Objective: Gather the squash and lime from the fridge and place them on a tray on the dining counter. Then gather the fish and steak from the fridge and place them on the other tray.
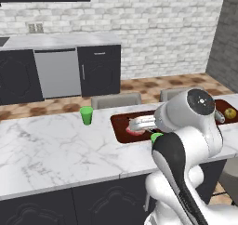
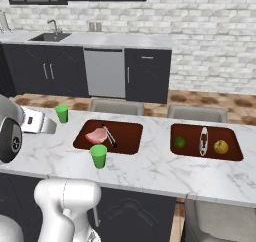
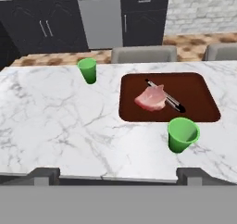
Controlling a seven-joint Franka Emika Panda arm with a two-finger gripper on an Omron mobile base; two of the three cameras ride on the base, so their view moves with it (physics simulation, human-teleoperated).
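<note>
The end effector (image 3: 115,174) hangs released above the near edge of the marble desk (image 2: 150,173), grasping nothing. The steak (image 2: 96,135) lies in the left tray (image 2: 130,136) beside a thin dark utensil (image 2: 110,136). In the right tray (image 2: 232,151), silver tongs lie between the lime (image 2: 179,142) and the squash (image 2: 220,146). Two green cups (image 2: 98,156) stand on the desk.

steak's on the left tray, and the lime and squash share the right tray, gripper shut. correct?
Not quite: the gripper is open, its finger tips standing wide apart in the hand view. The rest holds in the right base view: the steak lies on the left tray, while the lime and squash share the right tray.
</note>
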